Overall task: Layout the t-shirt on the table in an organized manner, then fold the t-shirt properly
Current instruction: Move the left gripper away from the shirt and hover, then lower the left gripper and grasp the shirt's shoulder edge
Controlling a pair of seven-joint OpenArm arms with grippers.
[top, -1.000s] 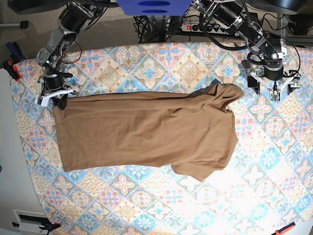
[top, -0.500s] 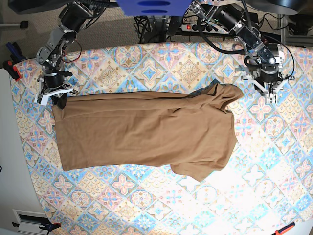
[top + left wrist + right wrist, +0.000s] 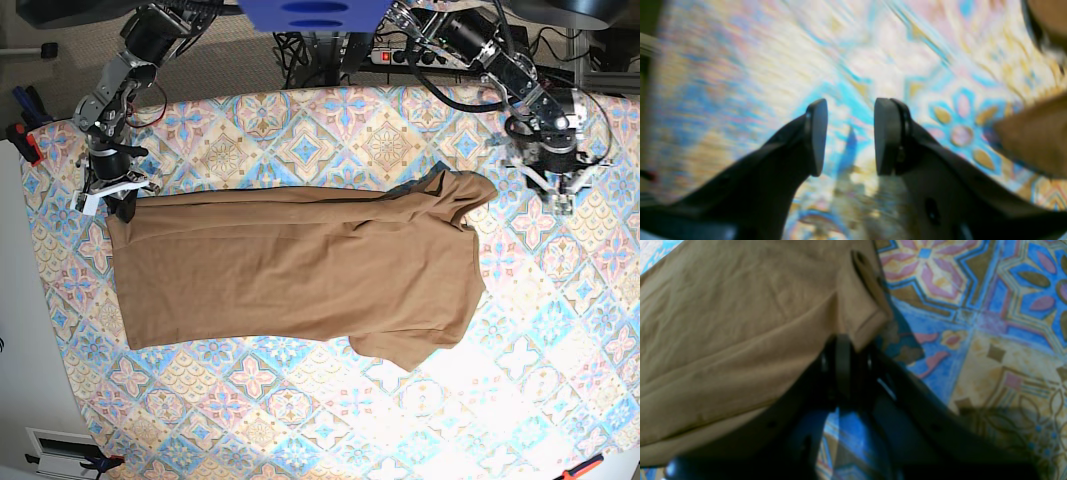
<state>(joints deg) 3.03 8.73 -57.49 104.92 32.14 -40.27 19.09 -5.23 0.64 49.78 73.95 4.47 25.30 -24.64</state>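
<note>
Patterned cloth is covering the table [image 3: 300,420], where the t-shirt [image 3: 300,265] is lying lengthwise between both claws. Its hem corner is sitting pinched in the pressed-together right gripper [image 3: 845,368], while the left gripper [image 3: 848,136], jaws parted and empty, is hovering just beyond the collar end, nearer the bunched sleeve.

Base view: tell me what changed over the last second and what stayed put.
The left gripper, beside the collar end of the t-shirt, drew its fingers in from wide apart to a narrow gap, holding nothing, and shifted slightly away from the shirt. The right gripper stayed shut on the hem corner. The shirt did not move on the table.
</note>
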